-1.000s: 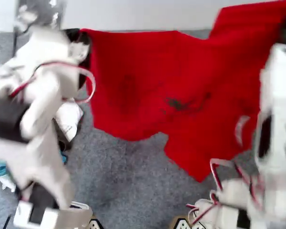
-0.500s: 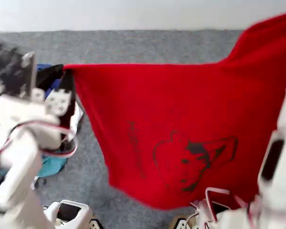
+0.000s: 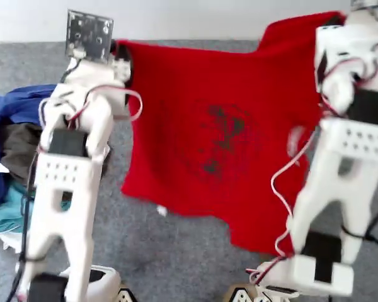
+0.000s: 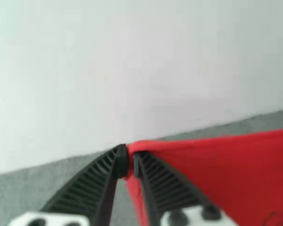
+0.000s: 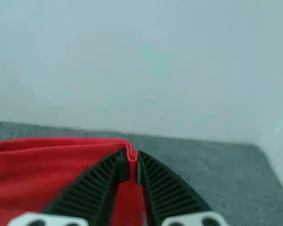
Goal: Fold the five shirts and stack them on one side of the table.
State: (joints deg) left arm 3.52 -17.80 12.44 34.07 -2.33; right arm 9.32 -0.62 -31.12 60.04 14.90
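At the far left of the grey worktop [image 3: 176,258], a loose pile of shirts [image 3: 12,113] is lying in a heap, with blue cloth on top and teal showing beneath. Just beside it, the left arm [image 3: 66,170] is standing tall, and its jaws are clamping together on one upper corner of the red shirt [image 3: 189,126]. The left wrist view is showing that corner pinched between the ribbed black jaws, with the red shirt [image 4: 217,174] running away from them along the edge of the worktop below a pale wall [image 4: 132,70]. The shirt is stretching wide between the two arms, its dark print [image 3: 220,135] facing up and its lower edge reaching nearer on the right. At the right, the right arm [image 3: 349,145] is holding the other upper corner, its jaws pressing shut on a fold of the red shirt [image 5: 47,174].
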